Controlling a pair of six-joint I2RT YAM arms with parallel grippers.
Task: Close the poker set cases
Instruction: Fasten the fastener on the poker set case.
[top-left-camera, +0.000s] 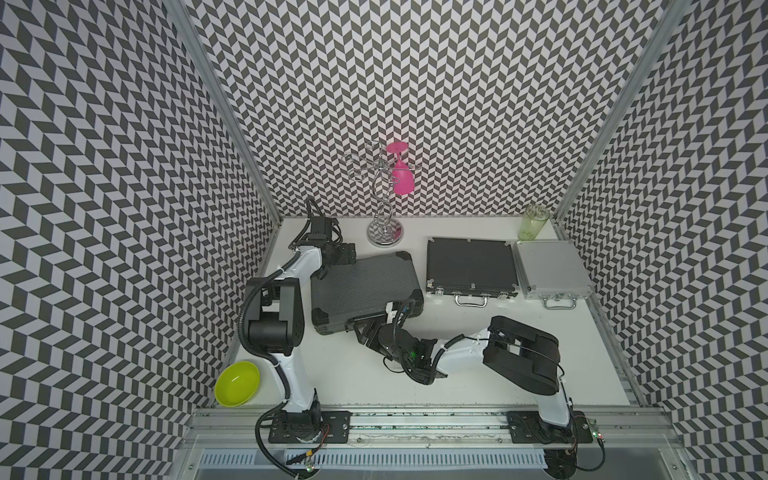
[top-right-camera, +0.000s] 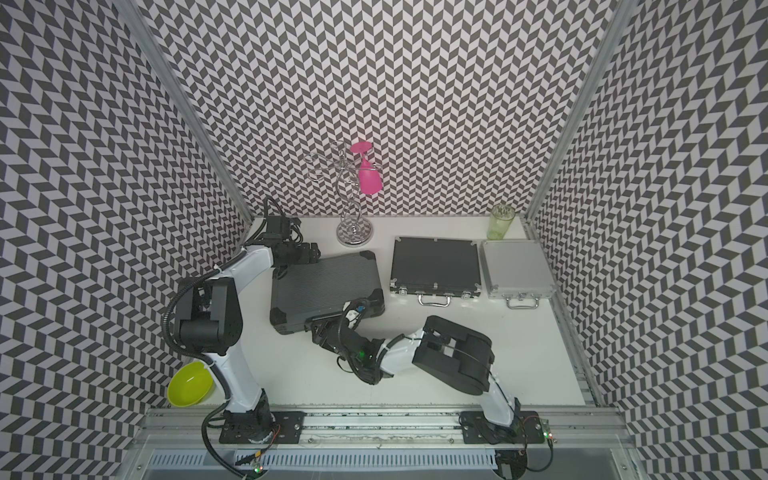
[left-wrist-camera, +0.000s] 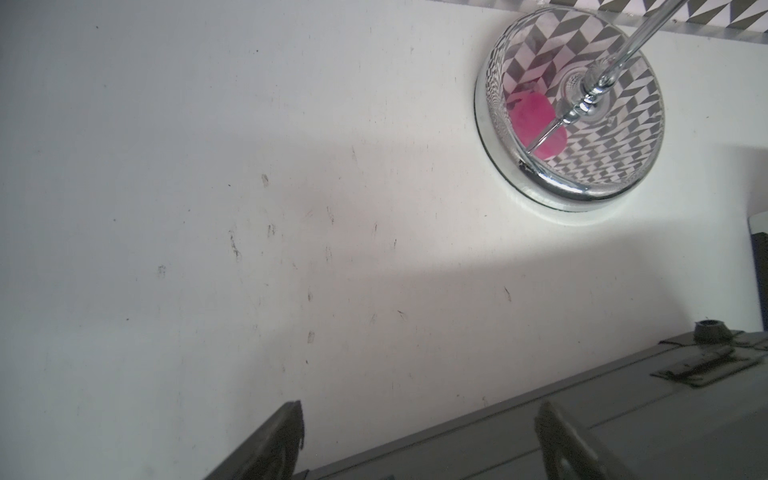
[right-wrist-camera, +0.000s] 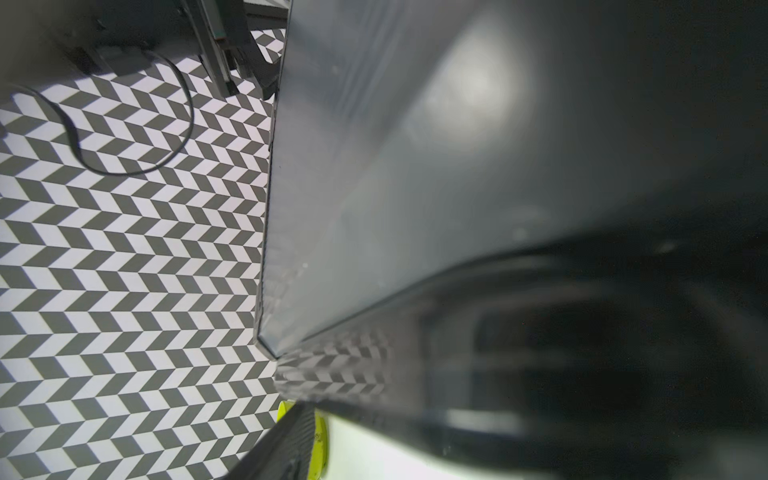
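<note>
The poker set cases stand in a row in both top views. The large ribbed dark-grey one (top-left-camera: 365, 286) lies skewed at the left; its lid is down or nearly down, and I cannot tell if a gap remains. The flat black one (top-left-camera: 471, 266) with a silver handle and the small silver one (top-left-camera: 552, 270) lie shut. My left gripper (top-left-camera: 345, 257) is open at the large case's back left corner (left-wrist-camera: 623, 415); its fingers (left-wrist-camera: 286, 436) are empty. My right gripper (top-left-camera: 368, 326) is at that case's front edge (right-wrist-camera: 457, 187), jaws wide; one finger (right-wrist-camera: 291, 440) shows.
A chrome glass stand (top-left-camera: 384, 235) carrying a pink glass (top-left-camera: 403, 178) stands just behind the large case; its base (left-wrist-camera: 569, 195) is close to my left gripper. A green tumbler (top-left-camera: 534, 222) is in the back right corner. A lime bowl (top-left-camera: 237, 382) sits front left.
</note>
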